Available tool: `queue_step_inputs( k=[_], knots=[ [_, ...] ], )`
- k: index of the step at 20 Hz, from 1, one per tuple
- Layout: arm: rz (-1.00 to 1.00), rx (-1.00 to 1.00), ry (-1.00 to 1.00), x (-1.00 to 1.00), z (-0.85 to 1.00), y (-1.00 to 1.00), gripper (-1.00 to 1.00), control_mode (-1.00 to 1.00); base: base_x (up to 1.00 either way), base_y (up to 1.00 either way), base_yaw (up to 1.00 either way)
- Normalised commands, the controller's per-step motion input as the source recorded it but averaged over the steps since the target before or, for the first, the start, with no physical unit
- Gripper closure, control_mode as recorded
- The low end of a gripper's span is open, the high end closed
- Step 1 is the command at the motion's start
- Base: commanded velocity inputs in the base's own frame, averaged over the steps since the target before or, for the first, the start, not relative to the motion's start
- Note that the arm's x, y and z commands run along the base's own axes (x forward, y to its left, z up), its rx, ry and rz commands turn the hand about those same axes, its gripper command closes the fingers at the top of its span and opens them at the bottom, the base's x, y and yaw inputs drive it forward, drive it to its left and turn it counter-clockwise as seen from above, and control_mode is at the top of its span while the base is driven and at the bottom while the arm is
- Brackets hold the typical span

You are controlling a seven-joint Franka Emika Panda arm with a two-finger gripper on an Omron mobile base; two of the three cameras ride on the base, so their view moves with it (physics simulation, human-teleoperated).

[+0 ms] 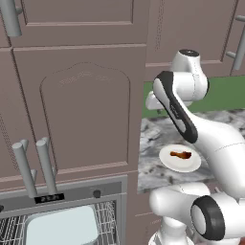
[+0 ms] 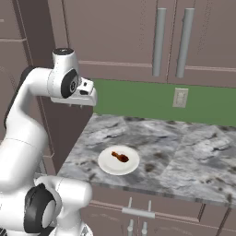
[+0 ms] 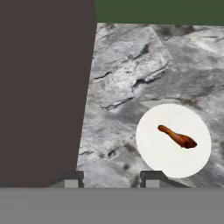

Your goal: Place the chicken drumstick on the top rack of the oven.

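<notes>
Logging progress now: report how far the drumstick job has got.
Done: the oven appears open, its top rack exposed beside a pale tray. In hand: the gripper hangs above the marble counter, fingers apart and empty. Left: the chicken drumstick lies untouched on the white plate; grasping and placing remain.

A round white plate [image 2: 118, 161] is sitting on the grey marbled bench [image 2: 184, 156], near its front edge, under mauve cabinets [image 2: 138, 37].

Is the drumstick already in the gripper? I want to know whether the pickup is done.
No: the chicken drumstick lies on the white plate on the counter, and the gripper hangs above it, holding nothing.
</notes>
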Motion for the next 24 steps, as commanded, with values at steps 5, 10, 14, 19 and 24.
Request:
queue_step_inputs(
  k=[5,10,14,19,24],
  knots=[
    [0.01,-0.03,-0.03,-0.01,-0.07,-0.27,-1.0,-1.0,0.0,0.0,0.0],
    [0.09,-0.2,-0.13,-0.03,-0.57,-0.67,-1.0,-1.0,0.0,0.0,0.0],
    [0.2,-0.02,-0.08,0.0,-0.72,-1.0,-1.0,-1.0,0.0,0.0,0.0],
    [0.16,0.08,0.03,-0.05,-0.65,-0.57,-1.0,-1.0,0.0,0.0,0.0],
    [0.1,0.08,0.24,0.17,-0.82,-0.21,-1.0,-1.0,0.0,0.0,0.0]
  ],
)
